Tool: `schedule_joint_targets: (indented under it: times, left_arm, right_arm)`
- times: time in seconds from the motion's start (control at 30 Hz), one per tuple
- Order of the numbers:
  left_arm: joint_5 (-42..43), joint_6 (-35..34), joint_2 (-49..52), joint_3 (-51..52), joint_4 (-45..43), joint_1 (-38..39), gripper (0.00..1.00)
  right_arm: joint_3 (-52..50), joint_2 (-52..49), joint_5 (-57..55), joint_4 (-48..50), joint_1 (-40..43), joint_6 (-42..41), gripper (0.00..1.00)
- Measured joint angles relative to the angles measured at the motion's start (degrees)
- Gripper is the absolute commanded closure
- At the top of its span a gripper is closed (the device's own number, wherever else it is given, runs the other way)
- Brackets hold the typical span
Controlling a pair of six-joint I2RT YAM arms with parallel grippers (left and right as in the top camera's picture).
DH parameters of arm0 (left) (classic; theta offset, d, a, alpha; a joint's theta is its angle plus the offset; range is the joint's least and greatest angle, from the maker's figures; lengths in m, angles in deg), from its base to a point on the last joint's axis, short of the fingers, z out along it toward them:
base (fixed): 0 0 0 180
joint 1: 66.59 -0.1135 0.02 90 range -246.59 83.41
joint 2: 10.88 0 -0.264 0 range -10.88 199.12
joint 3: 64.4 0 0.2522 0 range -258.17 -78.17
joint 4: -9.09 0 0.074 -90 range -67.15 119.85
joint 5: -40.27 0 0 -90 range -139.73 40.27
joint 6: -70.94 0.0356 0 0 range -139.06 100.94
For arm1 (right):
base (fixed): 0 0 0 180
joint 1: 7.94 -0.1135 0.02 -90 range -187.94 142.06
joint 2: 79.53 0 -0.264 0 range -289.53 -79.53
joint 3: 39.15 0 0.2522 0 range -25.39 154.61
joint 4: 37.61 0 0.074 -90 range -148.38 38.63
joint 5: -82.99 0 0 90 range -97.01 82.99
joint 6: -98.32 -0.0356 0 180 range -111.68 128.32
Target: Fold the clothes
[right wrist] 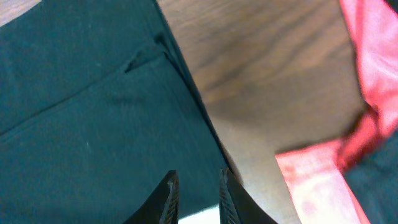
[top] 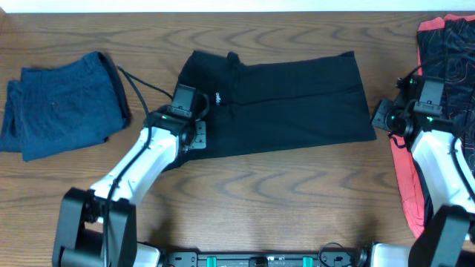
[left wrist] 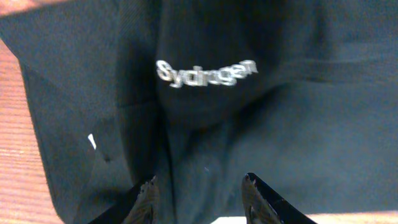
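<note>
Wood table (top: 297,178). Black garment (top: 297,96) lies flat beneath both sets of jaws. Blue garment (top: 59,111) lies well left of left gripper (left wrist: 198,180), whose jaws are parted with nothing visibly held. Red garment (top: 445,37) lies right of right gripper (right wrist: 196,177), whose jaws are nearly together; cannot tell if cloth is pinched.

Red garment (top: 408,185) cut by right edge; logo lettering (left wrist: 205,73) blurred.

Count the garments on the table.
4: folded blue garment far left; black cloth garment centre; red garment right edge; dark blue garment on top of it, partly cut off; more may hide beyond view.
</note>
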State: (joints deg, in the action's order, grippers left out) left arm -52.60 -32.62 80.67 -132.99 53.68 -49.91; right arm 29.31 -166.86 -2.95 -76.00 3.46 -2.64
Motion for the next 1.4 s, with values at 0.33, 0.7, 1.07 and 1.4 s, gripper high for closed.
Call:
schedule_joint_targets:
  times: [0.33, 0.7, 1.07, 1.4]
  left_arm:
    - [5.35, -0.15, 7.82, 0.0, -1.57, -2.01, 0.55]
    - [4.9, -0.15, 9.73, -1.49, 3.1, -2.14, 0.55]
    - [4.39, -0.17, 10.14, -1.57, 16.44, -2.01, 0.55]
    - [4.66, -0.15, 10.62, -0.98, 22.4, -2.01, 0.56]
  right_arm:
    - [0.0, -11.91, 4.7, 5.18, 0.0, 3.13, 0.8]
    - [0.85, -15.15, 2.05, -1.33, -0.09, 4.55, 0.78]
    - [2.05, -14.69, -7.23, -13.57, -0.09, 1.73, 0.82]
    - [2.08, -14.6, -11.28, -23.34, -0.09, -3.41, 0.83]
